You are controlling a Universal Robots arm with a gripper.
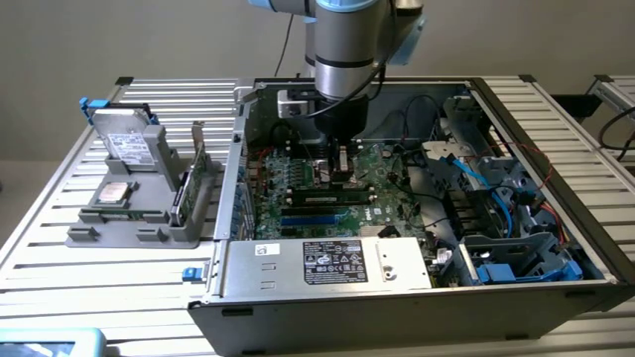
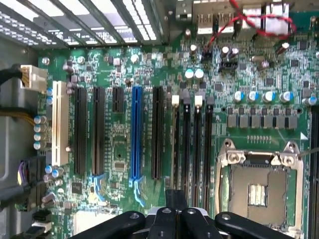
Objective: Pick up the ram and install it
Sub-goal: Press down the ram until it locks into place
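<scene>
The gripper [image 1: 343, 165] is positioned low inside the open PC case [image 1: 417, 297], over the motherboard [image 1: 382, 195]. Its fingers [image 2: 175, 199] are seen closed together in the wrist view, just above the memory slots [image 2: 192, 144]. The ram [image 1: 334, 199] is seen lying in a slot on the motherboard, just below the gripper in the exterior view.

Green mobo [image 2: 124, 149], blue slot [image 2: 136, 134], black claw [image 2: 173, 219].
</scene>
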